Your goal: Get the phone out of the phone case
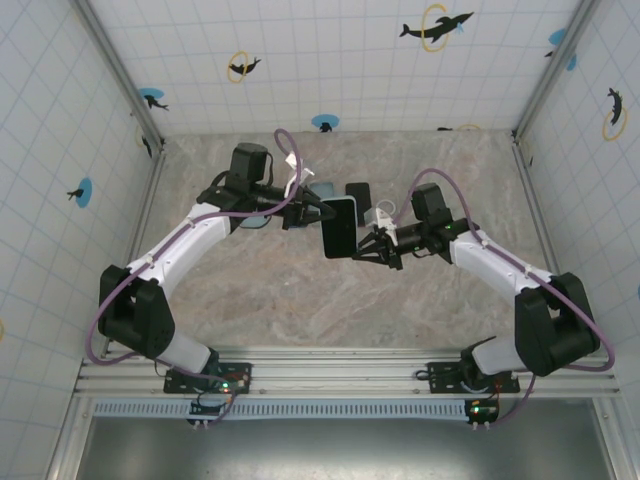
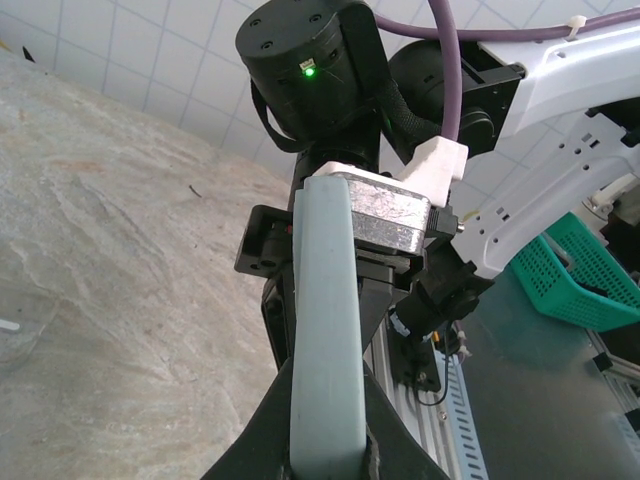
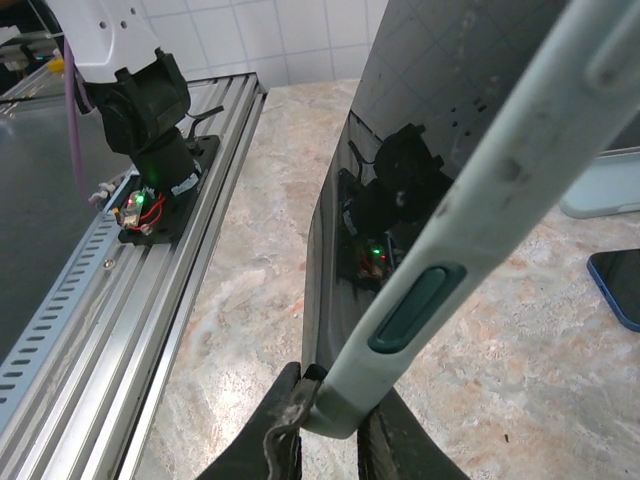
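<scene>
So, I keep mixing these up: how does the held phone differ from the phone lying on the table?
The held phone wears a pale grey-green case; the spare phone shows a blue rim. The held phone is raised and tilted; the spare phone lies flat. Both have dark faces.

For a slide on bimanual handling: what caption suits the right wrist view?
Right gripper clamps a corner of the pale green phone case, phone inside, above the marbled table.

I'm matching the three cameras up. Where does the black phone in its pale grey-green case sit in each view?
Top external: black phone in its pale grey-green case, centre of the picture.
Left wrist: case edge, lower centre, running upward.
Right wrist: buttoned case edge, diagonal from bottom centre to upper right.
Shared landmark: beige marbled tabletop.
</scene>
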`<state>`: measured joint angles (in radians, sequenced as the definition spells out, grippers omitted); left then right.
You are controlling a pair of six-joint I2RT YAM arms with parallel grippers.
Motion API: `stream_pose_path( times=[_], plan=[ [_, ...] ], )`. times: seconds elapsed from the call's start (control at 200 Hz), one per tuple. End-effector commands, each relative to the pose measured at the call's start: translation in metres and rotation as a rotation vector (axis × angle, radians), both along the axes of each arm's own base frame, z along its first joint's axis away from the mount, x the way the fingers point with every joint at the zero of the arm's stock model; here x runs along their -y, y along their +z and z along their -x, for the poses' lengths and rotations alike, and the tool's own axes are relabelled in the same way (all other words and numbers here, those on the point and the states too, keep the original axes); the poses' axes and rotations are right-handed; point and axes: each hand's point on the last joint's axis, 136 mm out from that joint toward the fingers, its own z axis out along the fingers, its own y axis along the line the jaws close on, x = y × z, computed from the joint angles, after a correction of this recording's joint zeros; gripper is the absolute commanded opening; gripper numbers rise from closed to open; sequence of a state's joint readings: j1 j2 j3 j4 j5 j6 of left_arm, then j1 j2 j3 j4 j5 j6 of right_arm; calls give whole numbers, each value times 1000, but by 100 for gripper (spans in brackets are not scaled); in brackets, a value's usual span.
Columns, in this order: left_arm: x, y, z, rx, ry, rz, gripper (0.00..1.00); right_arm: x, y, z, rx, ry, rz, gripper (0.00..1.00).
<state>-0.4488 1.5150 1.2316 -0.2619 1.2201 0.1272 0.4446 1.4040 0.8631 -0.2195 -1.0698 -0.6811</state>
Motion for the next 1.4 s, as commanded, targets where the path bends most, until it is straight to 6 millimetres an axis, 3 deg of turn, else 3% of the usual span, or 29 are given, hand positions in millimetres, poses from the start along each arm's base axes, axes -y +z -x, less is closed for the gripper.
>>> stream_pose_path(
  times=[0.0,0.225,0.586,0.771,1.026,1.251,1.391],
  plan=[
    [0,21,-3,65,-24,53,0,-4,6,3,24,39,-11,19],
    [0,19,-3,51,-29,53,0,-4,4,3,26,41,-11,22],
    [0,19,-3,20,-29,52,0,-4,1,5,33,47,-3,10],
    [0,20,0,-23,-36,51,0,-9,9,2,86,34,-7,5],
    [-2,23,7,-112,-49,51,0,-14,5,-16,221,-76,99,2],
    [-4,26,16,-159,-60,54,0,-17,30,-27,348,-191,24,1],
    [-5,22,19,-166,-57,51,0,-20,47,-22,337,-173,-57,1]
  ],
)
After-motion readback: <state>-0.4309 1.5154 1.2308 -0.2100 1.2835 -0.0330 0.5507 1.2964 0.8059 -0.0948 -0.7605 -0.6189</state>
